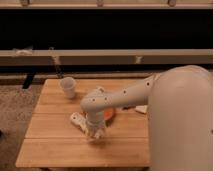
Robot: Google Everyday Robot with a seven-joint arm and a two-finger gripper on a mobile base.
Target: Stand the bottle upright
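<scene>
Cup (68, 88): white, upright, back-left on the wooden table (50, 150).
Bottle (77, 120): on its side, mid-table, nearer than the cup.
Gripper (95, 133): jaws wide, low at the tabletop, just right of it.
Bowl (111, 115): orange, partly behind the arm (130, 95).

no readable text, no legible labels or numbers

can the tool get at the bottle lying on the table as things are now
Probably yes: the tool hangs low right beside the lying bottle, nothing between them. The white cup stands well behind, the orange bowl on the tool's other side.
</scene>
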